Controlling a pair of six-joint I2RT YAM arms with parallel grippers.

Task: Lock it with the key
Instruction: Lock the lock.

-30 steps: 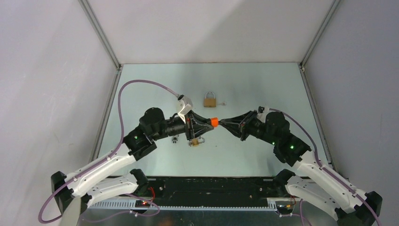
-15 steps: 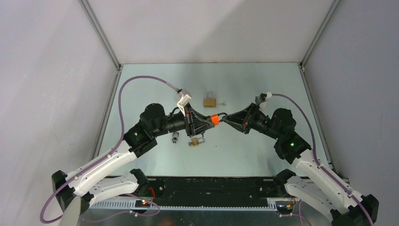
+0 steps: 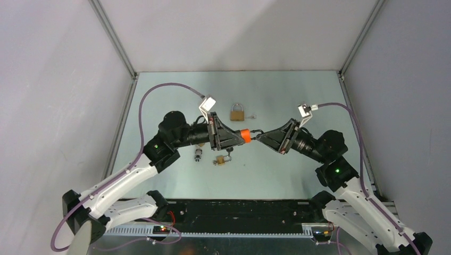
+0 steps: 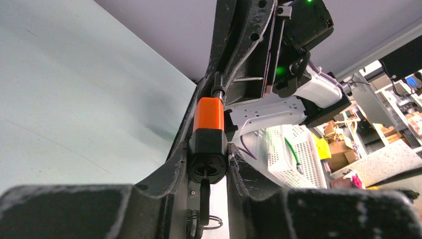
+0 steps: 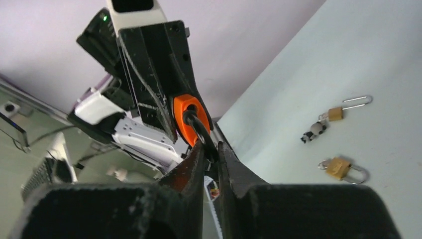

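We see the orange padlock (image 3: pixel 244 135) above mid-tabletop (image 3: pixel 175 95), clamped in our left gripper (image 3: pixel 237 137). It lies level, with its shackle (image 5: pixel 201 132) toward the right edge, pinched by our nearly closed right gripper (image 3: pixel 259 136).

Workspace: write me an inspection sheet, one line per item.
Surface: pale green table, no spill seen.
Job's things: orange padlock held off the table, key in its keyhole.
Clutter: closed brass padlock; open brass padlock; small metal piece beside it.
Grippers: left gripper shut on the padlock's body; right gripper shut on its shackle.
Cables: left purple cable and right purple cable loop away from the locks.
Surroundings: grey walls, metal frame post.
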